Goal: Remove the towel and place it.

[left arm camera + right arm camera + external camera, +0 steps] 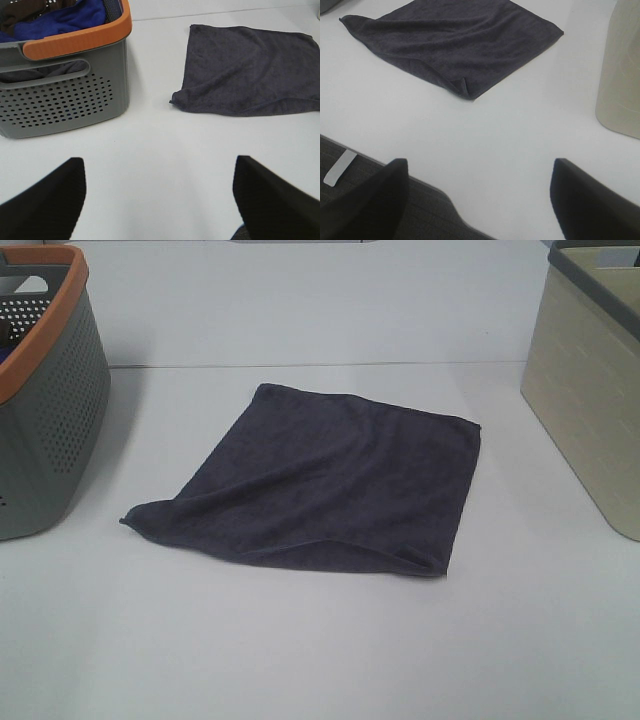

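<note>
Plastic forms the grey basket (45, 400) at far left, its wall punched with rows of small holes, its rim orange, with blue and brown cloth (60, 20) heaped inside. Mid-table, between the two baskets and touching neither, the towel (330, 480) lies spread nearly flat on the white table (300, 640), a dark charcoal terry square with hemmed edges, slightly rumpled at its near corners; at right stands a beige basket (590, 410) with a dark rim. The left gripper (157, 200) and right gripper (480, 200) both hang spread wide over bare tabletop, holding nothing, well short of the towel.
</note>
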Controlling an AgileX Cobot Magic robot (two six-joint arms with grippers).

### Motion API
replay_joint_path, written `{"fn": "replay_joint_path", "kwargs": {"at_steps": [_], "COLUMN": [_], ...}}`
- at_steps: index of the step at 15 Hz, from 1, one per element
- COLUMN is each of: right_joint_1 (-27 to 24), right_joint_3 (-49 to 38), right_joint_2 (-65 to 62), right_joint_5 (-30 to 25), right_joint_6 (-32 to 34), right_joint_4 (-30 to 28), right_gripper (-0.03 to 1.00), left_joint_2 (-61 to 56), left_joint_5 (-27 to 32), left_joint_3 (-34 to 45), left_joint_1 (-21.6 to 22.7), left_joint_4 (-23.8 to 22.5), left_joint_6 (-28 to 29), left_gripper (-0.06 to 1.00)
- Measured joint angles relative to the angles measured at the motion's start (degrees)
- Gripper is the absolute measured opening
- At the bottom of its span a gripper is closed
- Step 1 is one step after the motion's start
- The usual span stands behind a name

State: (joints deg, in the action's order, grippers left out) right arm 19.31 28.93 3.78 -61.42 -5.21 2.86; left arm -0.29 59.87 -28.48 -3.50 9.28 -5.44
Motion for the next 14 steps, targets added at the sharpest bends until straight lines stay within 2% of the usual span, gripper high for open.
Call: {"fn": "replay_joint_path", "kwargs": {"at_steps": [2,4,8,10,14], "right_joint_1": [-0.6,-5.0,-12.8,-14.7,-15.3], "right_joint_3": [-0.1,-0.1,-0.1,-0.1,-0.1], "right_joint_2": [-2.2,-4.0,-4.0,-4.0,-4.0], "right_joint_5": [0.1,0.3,0.3,0.3,0.3], "right_joint_6": [0.0,0.0,0.0,0.0,0.0], "right_joint_4": [0.1,0.3,1.0,1.1,1.3], "right_gripper": [0.77,0.77,0.77,0.77,0.76], "left_joint_2": [0.0,0.0,0.0,0.0,0.0], "left_joint_5": [0.0,-0.1,-0.1,-0.1,-0.1], "left_joint_3": [0.0,0.0,0.0,0.0,0.0], "left_joint_1": [0.0,1.2,6.3,6.4,6.4], "left_joint_4": [0.0,0.0,-0.1,-0.1,-0.1], "left_joint_6": [0.1,0.1,0.1,0.1,0.1], "left_gripper": [0.76,0.76,0.76,0.76,0.76]}}
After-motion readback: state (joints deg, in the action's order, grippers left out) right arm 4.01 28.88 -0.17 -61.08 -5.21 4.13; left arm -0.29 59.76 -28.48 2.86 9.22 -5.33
